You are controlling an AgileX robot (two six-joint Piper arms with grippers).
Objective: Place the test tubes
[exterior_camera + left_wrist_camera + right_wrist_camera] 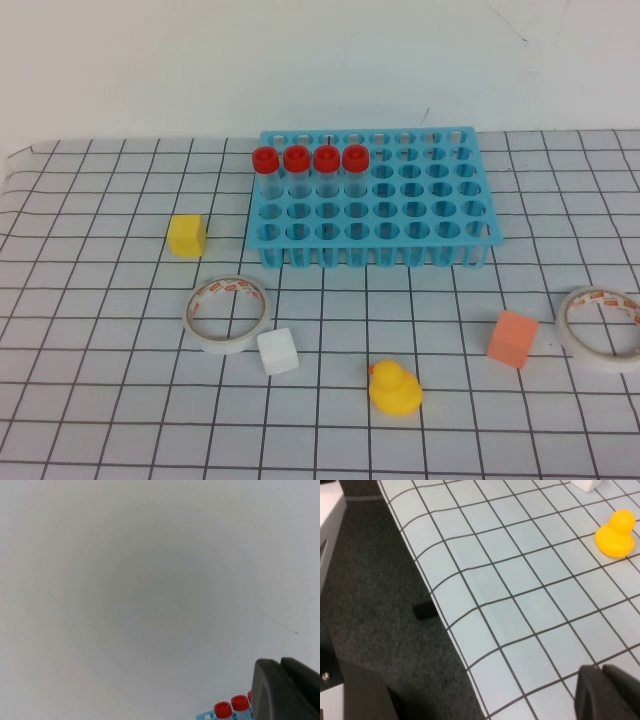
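Note:
Several clear test tubes with red caps [311, 159] stand side by side in the back-left holes of a blue rack [430, 215] on the gridded table. Neither arm appears in the high view. In the left wrist view my left gripper [280, 662] is shut and empty, held up facing the white wall, with two red caps [231, 706] and a corner of the rack [204, 716] showing beside it. My right gripper [601, 669] is shut and empty, low over the table's near edge [445, 615].
On the table beside and in front of the rack lie a yellow cube [186, 235], a tape roll [227, 313], a white cube [277, 351], a yellow duck [393, 388], an orange cube [513, 338] and a second tape roll [602, 327]. Dark floor [375, 605] lies beyond the edge.

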